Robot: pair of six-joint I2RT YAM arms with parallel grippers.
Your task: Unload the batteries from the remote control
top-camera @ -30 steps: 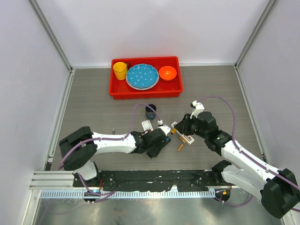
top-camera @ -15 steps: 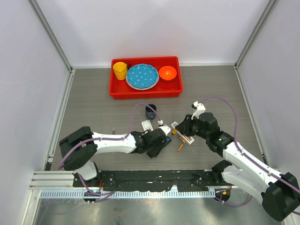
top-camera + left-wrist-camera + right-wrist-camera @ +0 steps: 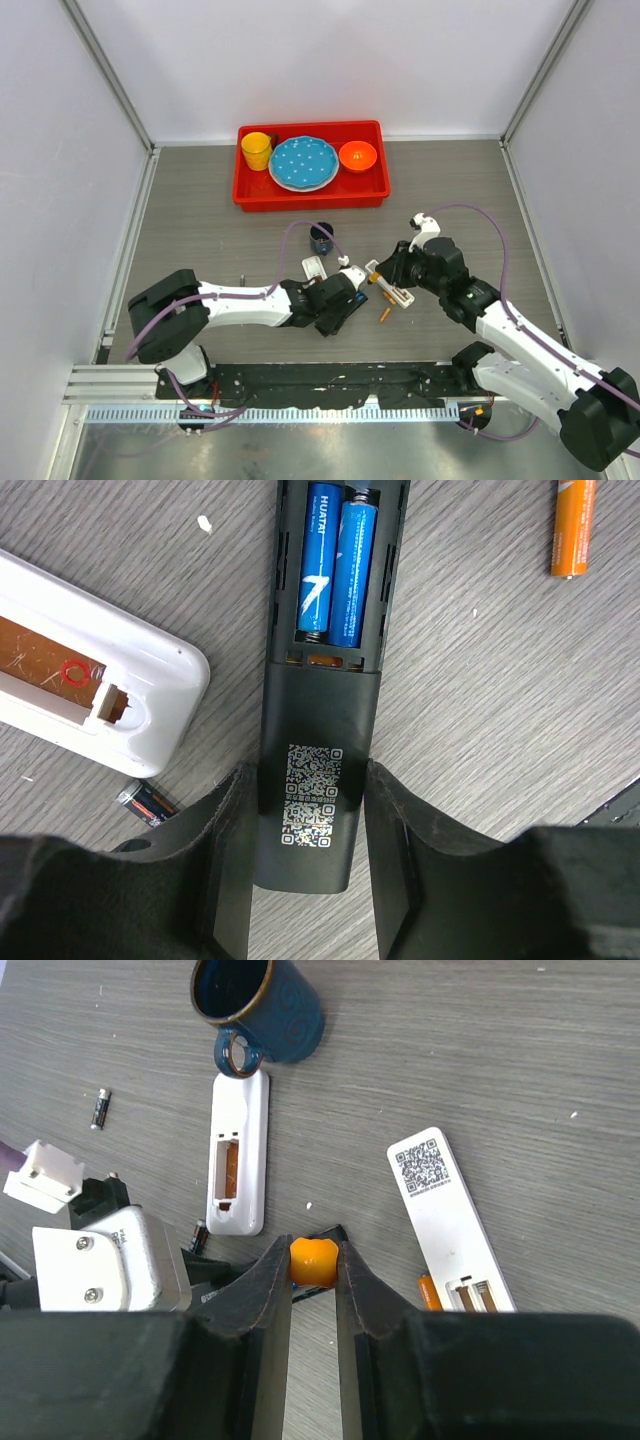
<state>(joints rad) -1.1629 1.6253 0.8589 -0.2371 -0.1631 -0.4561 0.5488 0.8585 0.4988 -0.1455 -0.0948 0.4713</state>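
White arms (image 3: pixel 240 303), black joints (image 3: pixel 175 300), purple cables (image 3: pixel 480 212)

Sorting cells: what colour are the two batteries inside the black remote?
Blue cylindrical batteries in the black remote; left wrist view best.

Black remote (image 3: pixel 310 825) lies back-up, QR sticker showing, cover off, its sides clamped by the left gripper (image 3: pixel 308 780). Two blue batteries (image 3: pixel 322 560) sit side by side in its bay, lengthwise.

White remote (image 3: pixel 90 690) lies flat just beside it, back-up, bay open & empty. A dark grey cell (image 3: pixel 148 803) lies on the table by that remote's end; a 2nd dark cell (image 3: pixel 100 1108) lies well apart.

Second white remote (image 3: pixel 440 1210) w/ QR label lies flat, bay open; an orange cell (image 3: pixel 573 525) lies loose just beside it.

Orange rounded piece (image 3: pixel 314 1260) is pinched in the right gripper (image 3: pixel 313 1253) - battery or not, can't tell.
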